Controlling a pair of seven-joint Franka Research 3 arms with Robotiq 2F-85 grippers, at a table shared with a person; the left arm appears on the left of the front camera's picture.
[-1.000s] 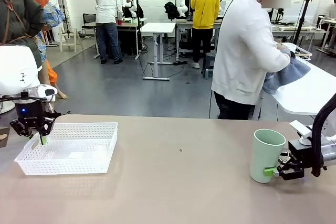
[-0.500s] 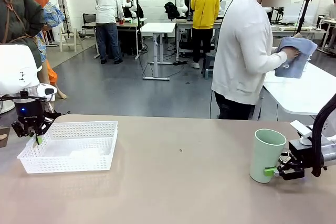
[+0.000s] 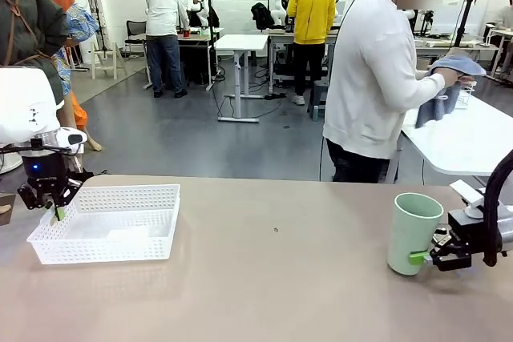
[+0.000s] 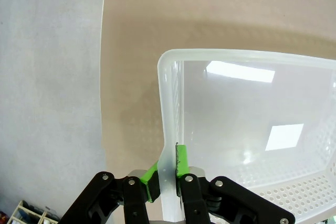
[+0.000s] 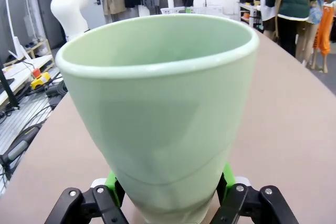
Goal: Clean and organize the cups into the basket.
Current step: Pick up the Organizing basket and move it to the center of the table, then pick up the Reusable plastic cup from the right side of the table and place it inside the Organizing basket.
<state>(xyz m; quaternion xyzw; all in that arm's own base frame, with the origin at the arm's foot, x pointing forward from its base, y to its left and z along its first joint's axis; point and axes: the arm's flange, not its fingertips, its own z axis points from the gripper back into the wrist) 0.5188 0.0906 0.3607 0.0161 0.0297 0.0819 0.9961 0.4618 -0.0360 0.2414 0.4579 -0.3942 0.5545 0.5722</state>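
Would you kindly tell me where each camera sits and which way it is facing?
Front: between the arms, looking across the table at the person; left arm and right arm show.
Left wrist: on that wrist, looking down; its jaws clamp the basket.
Right wrist: on that wrist, looking level along the table; its jaws grip the mint cup.
Shared: front and left wrist both show the basket.

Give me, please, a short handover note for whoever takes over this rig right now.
Left hand: shut on the rim of the basket, at its left end.
Right hand: shut on the green cup, low near its base; the cup is upright at the right side of the table.
Done: cup gripped, basket held; no cup in the basket yet.
Left: carry the green cup across and place it in the basket.
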